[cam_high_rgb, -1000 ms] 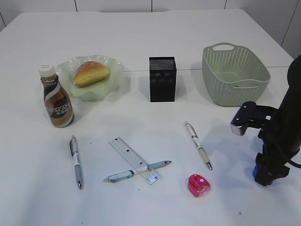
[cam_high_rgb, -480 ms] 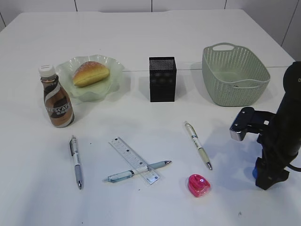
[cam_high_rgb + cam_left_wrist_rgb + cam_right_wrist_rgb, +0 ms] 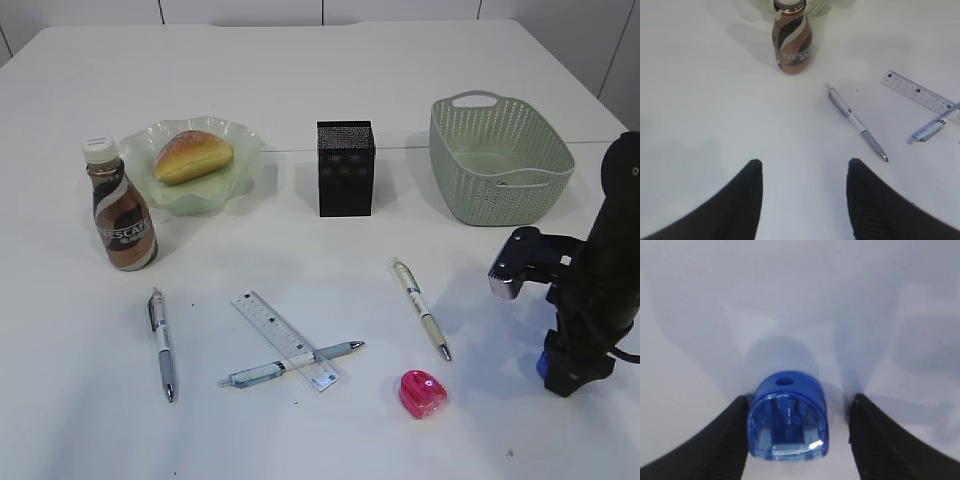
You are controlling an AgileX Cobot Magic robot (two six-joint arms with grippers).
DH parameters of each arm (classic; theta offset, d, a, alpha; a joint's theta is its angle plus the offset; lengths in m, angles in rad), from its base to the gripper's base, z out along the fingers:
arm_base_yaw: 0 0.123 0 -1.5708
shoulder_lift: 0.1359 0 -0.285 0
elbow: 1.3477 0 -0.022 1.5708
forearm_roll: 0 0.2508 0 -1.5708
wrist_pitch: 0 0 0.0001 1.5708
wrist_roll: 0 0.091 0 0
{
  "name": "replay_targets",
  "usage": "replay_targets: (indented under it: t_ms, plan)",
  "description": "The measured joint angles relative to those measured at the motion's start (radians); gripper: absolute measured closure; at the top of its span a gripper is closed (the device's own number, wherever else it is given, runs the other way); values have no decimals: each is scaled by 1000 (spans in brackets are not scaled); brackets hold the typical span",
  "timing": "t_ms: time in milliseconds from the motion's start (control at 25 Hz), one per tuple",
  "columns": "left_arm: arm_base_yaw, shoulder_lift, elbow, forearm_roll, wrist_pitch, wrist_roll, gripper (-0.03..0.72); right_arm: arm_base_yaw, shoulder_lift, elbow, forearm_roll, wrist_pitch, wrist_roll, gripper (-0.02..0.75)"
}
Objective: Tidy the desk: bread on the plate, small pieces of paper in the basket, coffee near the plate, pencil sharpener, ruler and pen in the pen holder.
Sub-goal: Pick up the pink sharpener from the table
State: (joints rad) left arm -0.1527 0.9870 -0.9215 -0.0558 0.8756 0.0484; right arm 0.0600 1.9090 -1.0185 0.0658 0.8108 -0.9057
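Observation:
My right gripper (image 3: 568, 385) (image 3: 800, 398) points down at the table's right front, open, with its jaws on either side of a blue pencil sharpener (image 3: 787, 417) (image 3: 543, 367). The left jaw touches it and the right jaw stands off by a gap. A pink sharpener (image 3: 422, 392) lies to its left. A ruler (image 3: 285, 340) (image 3: 920, 92) and three pens (image 3: 162, 343) (image 3: 290, 365) (image 3: 421, 308) lie at the front. The black pen holder (image 3: 345, 168) stands at mid-table. Bread (image 3: 193, 155) lies on the green plate (image 3: 245, 140), with the coffee bottle (image 3: 122, 208) (image 3: 792, 40) beside it. My left gripper (image 3: 805, 162) is open and empty.
A green basket (image 3: 500, 160) stands at the back right, behind my right arm. The blue pen lies across the ruler. My left gripper is out of the exterior view and hangs over bare table short of the grey pen (image 3: 855, 121).
My right arm has sunk slightly toward the table around the blue sharpener, then held almost still. Nothing else has moved.

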Motion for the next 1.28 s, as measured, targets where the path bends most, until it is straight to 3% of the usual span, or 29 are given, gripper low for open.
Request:
replay_targets:
  t_ms: [160, 240, 800, 1280]
  plan:
    - [0, 0, 0, 0, 0, 0, 315, 0, 2, 0, 0, -4, -2, 377]
    - [0, 0, 0, 0, 2, 0, 315, 0, 2, -2, 3, -4, 4, 392]
    - [0, 0, 0, 0, 16, 0, 336, 0, 2, -2, 110, 43, 428, 400]
    - [0, 0, 0, 0, 16, 0, 340, 0, 12, -150, 205, 304, 544, 400]
